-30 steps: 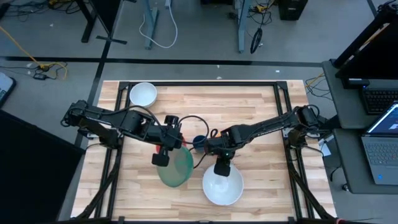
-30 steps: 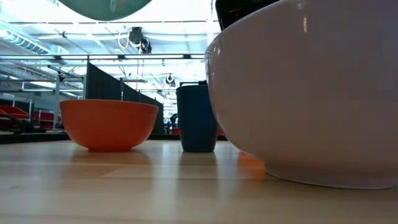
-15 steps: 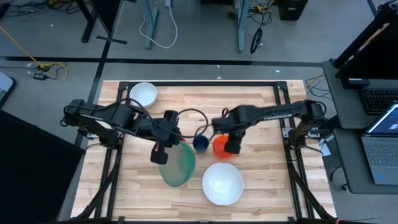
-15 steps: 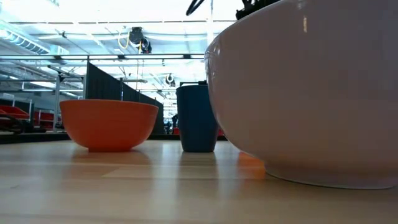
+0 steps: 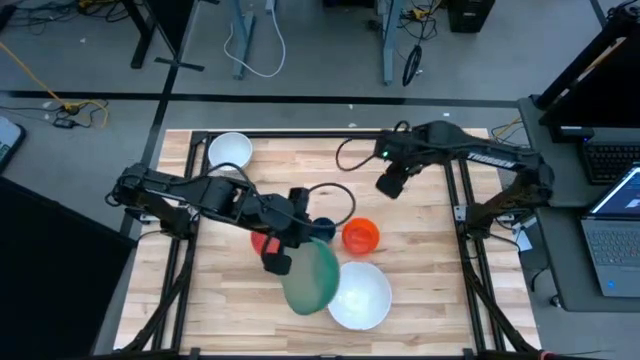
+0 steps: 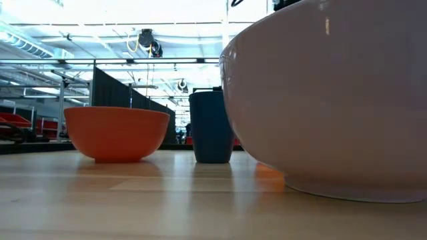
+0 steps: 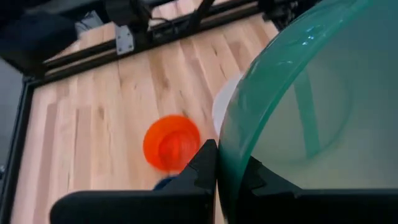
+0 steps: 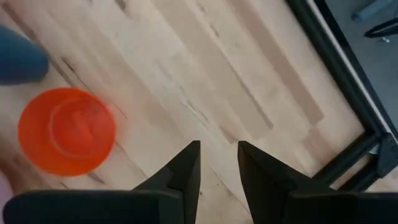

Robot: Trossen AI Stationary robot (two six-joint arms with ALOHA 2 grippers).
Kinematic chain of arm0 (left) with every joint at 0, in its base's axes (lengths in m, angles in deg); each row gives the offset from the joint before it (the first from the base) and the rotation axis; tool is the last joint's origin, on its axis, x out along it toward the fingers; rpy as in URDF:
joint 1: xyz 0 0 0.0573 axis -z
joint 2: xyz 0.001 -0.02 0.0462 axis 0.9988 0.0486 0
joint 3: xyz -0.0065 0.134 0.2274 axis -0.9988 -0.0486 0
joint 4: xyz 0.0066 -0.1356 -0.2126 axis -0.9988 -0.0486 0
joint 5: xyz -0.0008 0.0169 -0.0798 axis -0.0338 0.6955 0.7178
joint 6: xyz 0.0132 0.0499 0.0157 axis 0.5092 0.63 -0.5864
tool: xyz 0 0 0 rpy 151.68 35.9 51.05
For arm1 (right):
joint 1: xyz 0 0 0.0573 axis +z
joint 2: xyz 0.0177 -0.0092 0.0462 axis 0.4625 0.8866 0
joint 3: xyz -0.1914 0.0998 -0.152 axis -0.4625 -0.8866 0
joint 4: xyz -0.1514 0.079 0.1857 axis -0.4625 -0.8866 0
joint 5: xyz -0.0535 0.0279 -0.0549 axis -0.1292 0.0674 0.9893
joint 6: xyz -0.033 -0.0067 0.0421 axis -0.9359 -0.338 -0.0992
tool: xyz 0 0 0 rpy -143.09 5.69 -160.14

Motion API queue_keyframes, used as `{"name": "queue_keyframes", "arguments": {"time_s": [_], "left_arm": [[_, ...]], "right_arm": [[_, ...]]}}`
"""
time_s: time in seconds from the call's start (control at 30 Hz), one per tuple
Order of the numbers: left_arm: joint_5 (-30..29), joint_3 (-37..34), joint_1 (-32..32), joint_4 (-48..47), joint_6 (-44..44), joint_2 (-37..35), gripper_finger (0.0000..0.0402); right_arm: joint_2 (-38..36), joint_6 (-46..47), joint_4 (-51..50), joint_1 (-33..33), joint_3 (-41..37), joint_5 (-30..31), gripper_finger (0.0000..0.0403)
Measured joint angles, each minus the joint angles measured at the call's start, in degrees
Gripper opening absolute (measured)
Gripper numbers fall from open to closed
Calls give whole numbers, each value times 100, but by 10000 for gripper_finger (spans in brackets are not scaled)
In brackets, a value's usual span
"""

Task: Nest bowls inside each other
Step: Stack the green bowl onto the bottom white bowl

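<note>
1. 5 bowls and 1 cup: 1 large green bowl (image 5: 311, 278), 1 large white bowl (image 5: 361, 295), 1 small orange bowl (image 5: 360, 236), 1 dark blue cup (image 5: 324, 227), 1 red bowl (image 5: 262, 241), 1 small white bowl (image 5: 229, 152) at far-left corner.
2. Left gripper (image 5: 290, 250) clenched on green bowl's rim, overlapping large white bowl.
3. Right gripper (image 5: 390, 184) empty, parted, above table (image 5: 420, 280).

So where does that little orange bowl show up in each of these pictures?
High view: the orange bowl sits mid-table, just above the large white bowl.
Low view: hidden behind the large white bowl.
Left wrist view: left of the held green bowl, at.
Right wrist view: at the left edge.
Shared landmark: the dark blue cup beside it.
</note>
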Motion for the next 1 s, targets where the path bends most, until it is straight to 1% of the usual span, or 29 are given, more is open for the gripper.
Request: {"name": "queue_keyframes", "arguments": {"time_s": [0.13,0.37,0.5,0.7,1.0], "left_arm": [[153,0,-109,364,-25,218,0],[195,0,-362,577,-29,648,0],[485,-2,-486,724,-28,983,0],[966,-4,-501,1206,-31,1432,0],[1027,-4,-463,1437,-31,1965,0]], "right_arm": [[-222,-185,20,-181,0,76,91],[-530,-348,135,-285,0,82,91],[-643,-363,287,-282,0,70,91],[-674,-387,457,-282,0,70,91],[-676,-387,608,-282,0,72,91]]}}
